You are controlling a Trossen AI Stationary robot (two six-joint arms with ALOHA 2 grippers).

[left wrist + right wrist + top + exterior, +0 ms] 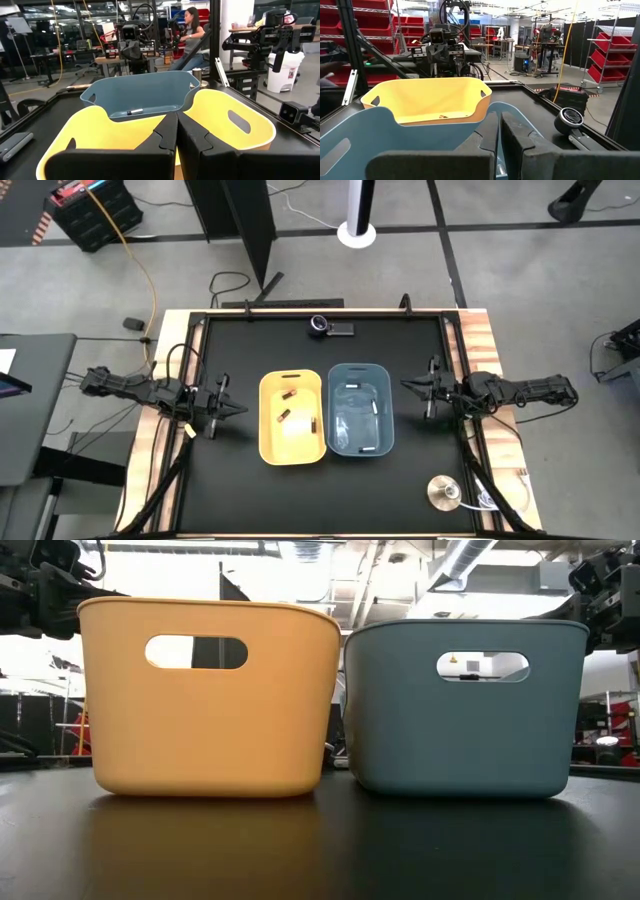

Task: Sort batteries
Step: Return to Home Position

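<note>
Two bins stand side by side mid-table: a yellow bin holding three dark batteries, and a blue-grey bin holding white batteries. One white battery shows on the blue-grey bin's floor in the left wrist view. My left gripper hovers left of the yellow bin, shut and empty. My right gripper hovers right of the blue-grey bin, also shut and empty. Both grippers point at the bins.
A small black camera device sits near the table's far edge. A round silver disc lies near the right near corner. Cables run along both table sides. A person sits in the room beyond the table.
</note>
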